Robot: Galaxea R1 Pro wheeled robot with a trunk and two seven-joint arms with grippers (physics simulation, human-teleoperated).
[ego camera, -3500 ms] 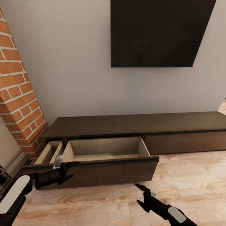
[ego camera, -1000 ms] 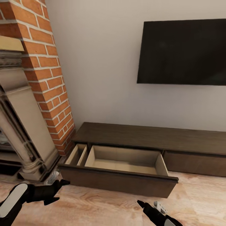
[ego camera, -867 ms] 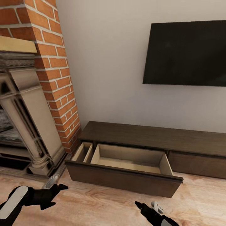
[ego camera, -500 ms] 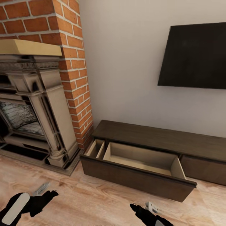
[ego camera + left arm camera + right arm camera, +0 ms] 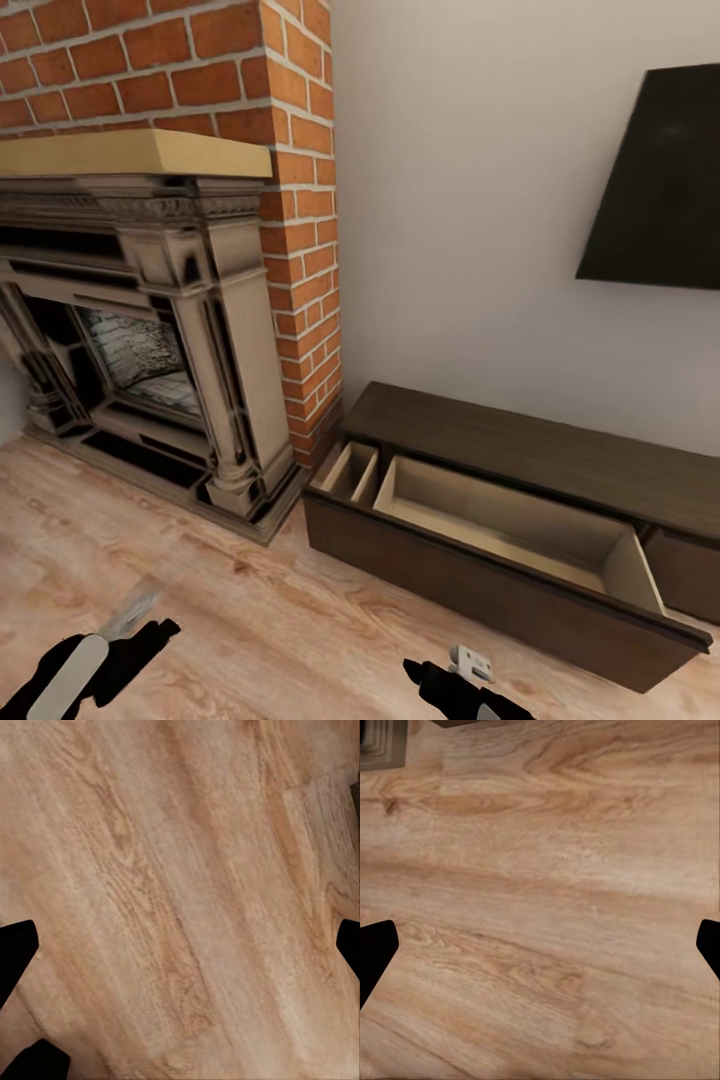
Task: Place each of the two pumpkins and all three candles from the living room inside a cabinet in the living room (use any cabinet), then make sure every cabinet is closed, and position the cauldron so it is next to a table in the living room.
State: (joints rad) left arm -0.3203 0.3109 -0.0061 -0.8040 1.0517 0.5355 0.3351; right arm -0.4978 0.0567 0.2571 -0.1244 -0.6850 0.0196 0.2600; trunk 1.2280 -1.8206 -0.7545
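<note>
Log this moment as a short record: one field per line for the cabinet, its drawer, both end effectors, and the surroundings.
cabinet: low dark-brown unit against the wall, right of the brick fireplace
drawer: left drawer pulled out, nothing visible inside, divided into a narrow and a wide compartment
left end effector: open, empty, over wooden floor
right end effector: open, empty, over floor
wall: black screen mounted above the cabinet
task items: none placed in the visible drawer

— What lies under the left pincer (image 5: 180,945)?
— Light wood-grain floor (image 5: 172,870), its planks running diagonally.
— And the fingertips (image 5: 13,952)?
— Black, at the left and right edges of the frame, set wide apart, nothing between them but floor.
</note>
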